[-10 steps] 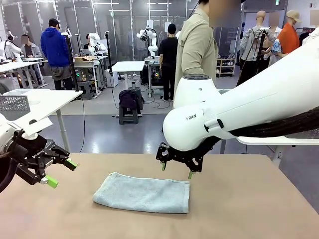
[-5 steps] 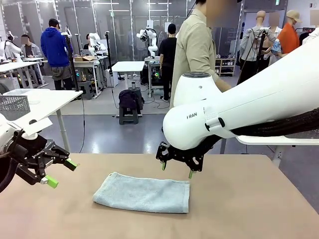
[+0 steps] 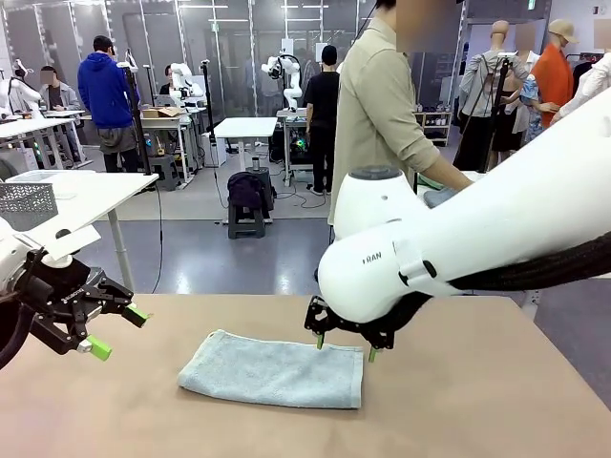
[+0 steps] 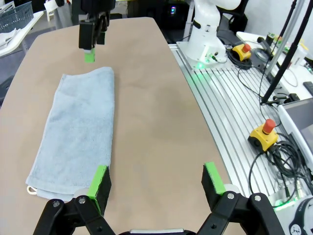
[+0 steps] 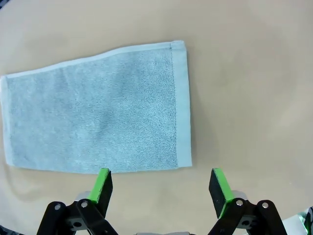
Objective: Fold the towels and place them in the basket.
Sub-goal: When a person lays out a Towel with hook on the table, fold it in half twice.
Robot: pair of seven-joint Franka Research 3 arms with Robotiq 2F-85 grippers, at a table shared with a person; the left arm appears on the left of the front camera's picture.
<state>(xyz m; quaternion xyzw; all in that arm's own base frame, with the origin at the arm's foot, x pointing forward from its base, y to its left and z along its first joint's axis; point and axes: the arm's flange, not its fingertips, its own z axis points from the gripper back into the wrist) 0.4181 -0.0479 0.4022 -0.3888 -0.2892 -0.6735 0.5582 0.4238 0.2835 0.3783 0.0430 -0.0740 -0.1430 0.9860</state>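
A light blue-grey towel (image 3: 272,370) lies folded in a long rectangle on the tan table, flat and untouched. My right gripper (image 3: 346,349) hangs open just above the towel's far right corner, fingertips pointing down. From the right wrist, the towel (image 5: 98,117) spreads out ahead of the open right gripper (image 5: 160,188), whose left pad stands near the towel's edge. My left gripper (image 3: 116,332) is open at the table's left edge, off the cloth. In the left wrist view the towel (image 4: 78,132) runs away from the open left gripper (image 4: 156,180). The basket is in view.
A person (image 3: 382,105) in a beige shirt stands at the table's far side behind my right arm. A pale grey mesh basket (image 3: 24,202) sits on a white side table at the left. Bare tabletop (image 3: 477,401) surrounds the towel.
My right arm has sunk lower and shifted slightly right, bringing its fingertips closer to the towel's far right corner. The person has turned and reached out an arm. The left gripper has not moved.
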